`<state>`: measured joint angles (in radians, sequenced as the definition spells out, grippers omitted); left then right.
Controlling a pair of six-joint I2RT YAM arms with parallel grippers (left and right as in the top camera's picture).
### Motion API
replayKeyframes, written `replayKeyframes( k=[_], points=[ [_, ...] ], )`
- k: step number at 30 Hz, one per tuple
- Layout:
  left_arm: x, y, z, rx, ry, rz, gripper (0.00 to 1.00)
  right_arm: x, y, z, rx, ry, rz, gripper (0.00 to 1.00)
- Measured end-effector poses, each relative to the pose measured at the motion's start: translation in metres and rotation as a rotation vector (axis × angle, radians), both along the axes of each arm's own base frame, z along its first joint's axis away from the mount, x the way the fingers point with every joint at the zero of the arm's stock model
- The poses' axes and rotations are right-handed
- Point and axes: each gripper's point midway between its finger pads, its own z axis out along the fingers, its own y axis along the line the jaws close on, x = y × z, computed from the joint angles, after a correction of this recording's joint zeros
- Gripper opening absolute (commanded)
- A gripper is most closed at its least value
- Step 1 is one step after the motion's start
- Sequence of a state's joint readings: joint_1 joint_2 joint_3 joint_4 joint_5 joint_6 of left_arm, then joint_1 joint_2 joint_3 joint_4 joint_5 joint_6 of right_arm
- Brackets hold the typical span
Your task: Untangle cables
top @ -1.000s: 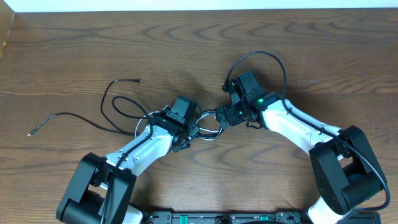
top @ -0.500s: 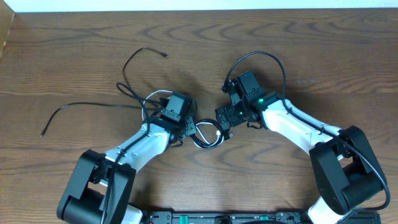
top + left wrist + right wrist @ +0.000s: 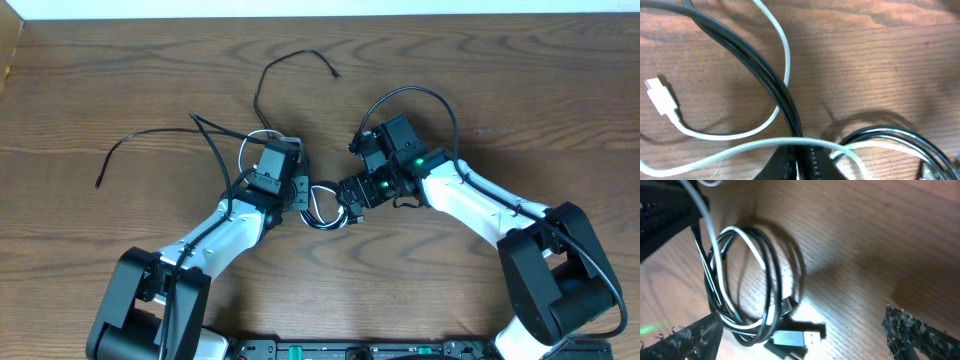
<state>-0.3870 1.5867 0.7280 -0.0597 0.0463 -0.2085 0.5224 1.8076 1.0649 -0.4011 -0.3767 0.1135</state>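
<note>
A small coil of black and white cables (image 3: 325, 208) lies between my two grippers. My left gripper (image 3: 299, 192) is shut on a bundle of black cables (image 3: 782, 97), which run from its jaws (image 3: 802, 165) toward the far left. Two black loose ends trail away, one plug at the top (image 3: 335, 73) and one at the left (image 3: 98, 182). A white cable (image 3: 782, 47) loops across the bundle, its white plug (image 3: 660, 97) lying on the table. My right gripper (image 3: 348, 196) is open over the coil (image 3: 747, 280) and a silver USB plug (image 3: 799, 339), its fingertips (image 3: 690, 340) wide apart.
The table (image 3: 520, 70) is dark wood with a white strip along the far edge. A thick black wire (image 3: 445, 100) arches over my right arm. A box edge (image 3: 8, 50) shows at the far left corner.
My left gripper has moved away from me with the black cables in it. Their loose ends swung up and to the right. The coil shifted slightly left; the right gripper edged left.
</note>
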Motion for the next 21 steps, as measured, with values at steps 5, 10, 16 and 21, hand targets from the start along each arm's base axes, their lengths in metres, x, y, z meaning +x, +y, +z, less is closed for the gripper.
replayKeyframes(
  k=[5, 10, 16, 21],
  points=[
    [0.004, -0.001, 0.003, -0.003, -0.021, -0.007, 0.36, -0.007, 0.008, 0.0, 0.017, 0.031, -0.013, 0.87],
    [0.002, -0.001, 0.009, 0.0, -0.026, -0.014, 0.37, -0.02, 0.019, -0.006, -0.039, 0.042, -0.063, 0.85],
    [-0.008, 0.003, 0.014, -0.016, 0.007, 0.029, 0.37, -0.026, 0.018, -0.016, -0.192, -0.036, -0.127, 0.87],
    [-0.014, 0.006, 0.01, -0.027, 0.043, 0.067, 0.37, -0.022, 0.007, -0.018, -0.307, -0.127, -0.169, 0.89]
  ],
)
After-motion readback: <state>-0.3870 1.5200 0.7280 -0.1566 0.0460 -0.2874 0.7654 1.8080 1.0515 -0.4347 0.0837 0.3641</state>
